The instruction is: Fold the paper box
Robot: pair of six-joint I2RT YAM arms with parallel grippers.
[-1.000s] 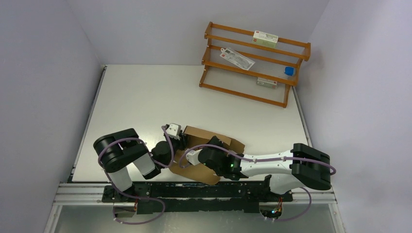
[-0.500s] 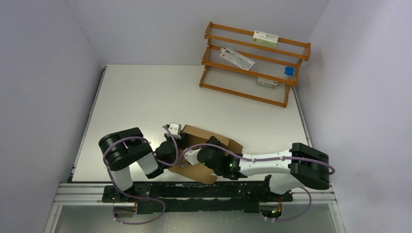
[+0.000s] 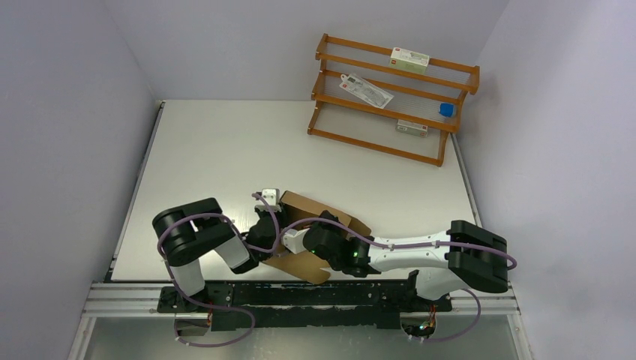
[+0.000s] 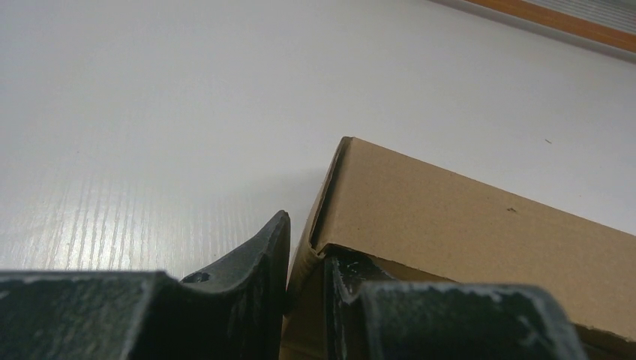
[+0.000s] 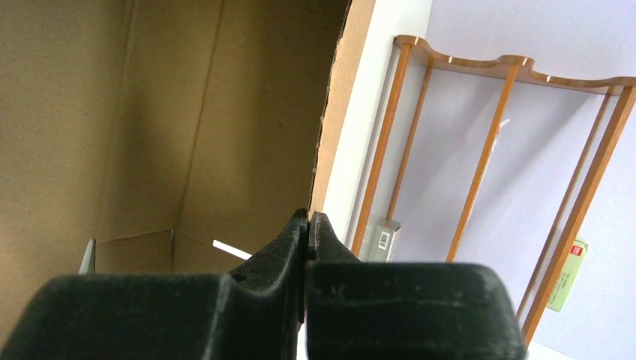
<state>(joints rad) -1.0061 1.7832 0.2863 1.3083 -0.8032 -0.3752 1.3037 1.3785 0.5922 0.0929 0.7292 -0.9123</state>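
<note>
paper box (image 3: pixel 310 208) partly hidden under right arm (image 3: pixel 411 251), rack (image 3: pixel 375 146) labels unreadable

— What's at the bottom?

— The left gripper (image 4: pixel 304 255). Its dark, scuffed fingers (image 4: pixel 259 259) stand close together, with a thin wall of the paper box (image 4: pixel 465 217) pinched between them.

— And the box itself?

— Plain brown cardboard. One corner rises near the middle, and a broad panel slopes away to the right edge.

— Underneath?

— A white table (image 4: pixel 150 112), faintly grained near the fingers. An orange wooden strip (image 4: pixel 570 16) crosses the top right corner.
</note>
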